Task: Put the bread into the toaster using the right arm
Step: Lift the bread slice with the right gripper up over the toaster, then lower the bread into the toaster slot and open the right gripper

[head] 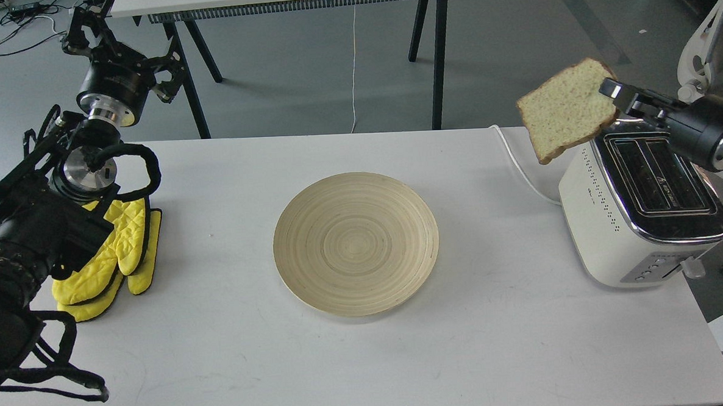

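Observation:
The bread (pixel 565 108), a pale speckled slice with brown crust, hangs in the air, tilted, just left of and above the toaster's far end. My right gripper (pixel 612 94) is shut on its right edge. The cream-white toaster (pixel 630 215) with a chrome top and two open slots stands at the table's right side. My left gripper (pixel 94 19) is raised at the far left beyond the table's back edge; it is open.
A round wooden plate (pixel 356 252) lies in the table's middle with nothing on it. Yellow oven mitts (pixel 117 256) lie at the left under my left arm. A white cord (pixel 518 165) runs behind the toaster. A white chair (pixel 709 59) stands at the far right.

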`<state>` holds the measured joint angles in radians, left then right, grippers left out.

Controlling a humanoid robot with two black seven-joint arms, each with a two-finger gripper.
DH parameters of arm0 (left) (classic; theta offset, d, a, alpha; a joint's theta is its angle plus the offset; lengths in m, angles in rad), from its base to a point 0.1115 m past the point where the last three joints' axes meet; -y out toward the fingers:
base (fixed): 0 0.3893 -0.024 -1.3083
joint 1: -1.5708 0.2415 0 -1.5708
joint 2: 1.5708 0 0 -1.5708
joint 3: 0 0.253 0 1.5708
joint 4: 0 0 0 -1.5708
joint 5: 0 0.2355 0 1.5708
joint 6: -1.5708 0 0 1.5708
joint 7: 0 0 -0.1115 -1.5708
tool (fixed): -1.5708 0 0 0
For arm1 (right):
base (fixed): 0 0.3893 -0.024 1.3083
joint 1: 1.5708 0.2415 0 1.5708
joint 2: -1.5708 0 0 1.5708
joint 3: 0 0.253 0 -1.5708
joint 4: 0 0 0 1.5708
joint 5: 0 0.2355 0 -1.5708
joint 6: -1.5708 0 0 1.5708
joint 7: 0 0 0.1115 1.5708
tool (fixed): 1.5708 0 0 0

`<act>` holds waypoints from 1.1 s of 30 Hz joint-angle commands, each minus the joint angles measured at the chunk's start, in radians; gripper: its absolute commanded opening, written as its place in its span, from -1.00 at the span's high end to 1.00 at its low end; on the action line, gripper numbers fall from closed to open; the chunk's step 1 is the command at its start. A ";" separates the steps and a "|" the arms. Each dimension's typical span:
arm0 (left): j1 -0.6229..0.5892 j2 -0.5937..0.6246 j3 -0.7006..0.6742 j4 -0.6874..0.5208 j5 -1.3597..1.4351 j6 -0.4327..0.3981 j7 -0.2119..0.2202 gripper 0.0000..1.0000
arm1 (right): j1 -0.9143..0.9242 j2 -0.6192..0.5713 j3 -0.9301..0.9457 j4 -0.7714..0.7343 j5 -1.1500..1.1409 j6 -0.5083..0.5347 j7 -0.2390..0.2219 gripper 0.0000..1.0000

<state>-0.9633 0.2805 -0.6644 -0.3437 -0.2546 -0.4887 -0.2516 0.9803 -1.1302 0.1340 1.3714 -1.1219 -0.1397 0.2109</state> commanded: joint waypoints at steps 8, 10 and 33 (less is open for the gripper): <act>0.000 -0.001 0.000 0.000 0.000 0.000 0.000 -1.00 | -0.028 -0.194 -0.027 0.035 0.013 0.008 -0.002 0.81; 0.000 -0.001 0.000 0.000 0.000 0.000 0.000 -1.00 | -0.031 -0.206 -0.030 0.040 0.025 0.023 -0.002 0.81; 0.000 -0.001 0.000 0.000 0.000 0.000 0.000 -1.00 | -0.130 -0.149 -0.027 0.046 0.030 0.052 -0.007 0.20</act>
<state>-0.9633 0.2791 -0.6642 -0.3436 -0.2547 -0.4887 -0.2521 0.8544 -1.3102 0.1042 1.4205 -1.0939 -0.0787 0.2039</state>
